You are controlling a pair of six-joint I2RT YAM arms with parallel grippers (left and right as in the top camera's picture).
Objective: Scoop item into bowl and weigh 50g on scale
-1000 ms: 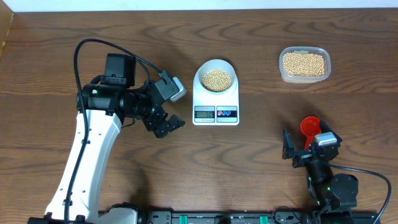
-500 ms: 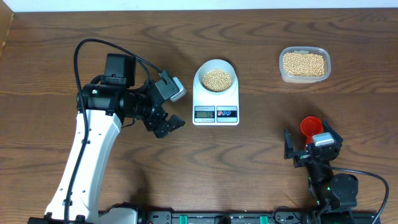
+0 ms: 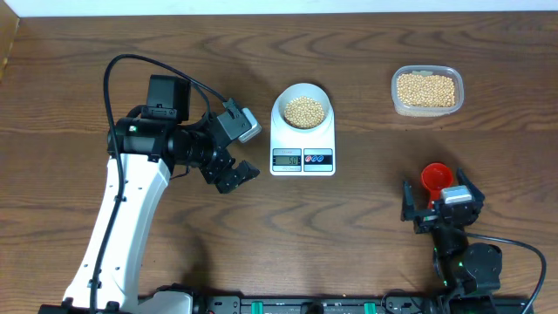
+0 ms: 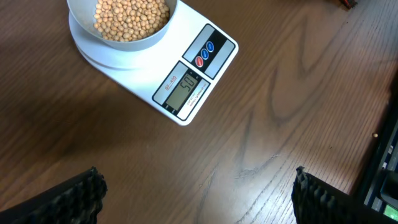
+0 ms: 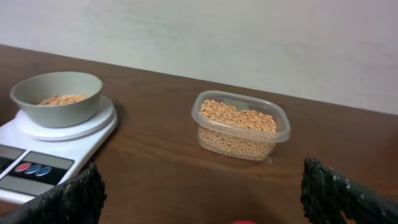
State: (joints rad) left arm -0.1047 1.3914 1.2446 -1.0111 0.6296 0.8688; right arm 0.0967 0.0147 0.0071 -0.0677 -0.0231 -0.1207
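Observation:
The pale bowl [image 3: 302,108] holds tan-yellow beans [image 3: 303,111] and stands on the white scale [image 3: 302,158]. The left wrist view shows the bowl [image 4: 122,22], the scale [image 4: 186,93] and its display reading about 50. My left gripper [image 3: 237,177] is open and empty, left of the scale over bare wood; it shows in the left wrist view [image 4: 198,193]. My right gripper [image 3: 438,206] is open and empty near the front right. A red scoop [image 3: 435,178] lies on the table between its fingers. In the right wrist view [image 5: 199,196] only the scoop's red edge [image 5: 244,221] shows.
A clear plastic tub [image 3: 426,90] of beans stands at the back right; it also shows in the right wrist view [image 5: 241,126]. The left arm's white body [image 3: 122,227] crosses the left side. Black fixtures line the front edge.
The right gripper has shifted slightly to the right, still around the red scoop in the picture. The left arm has not moved.

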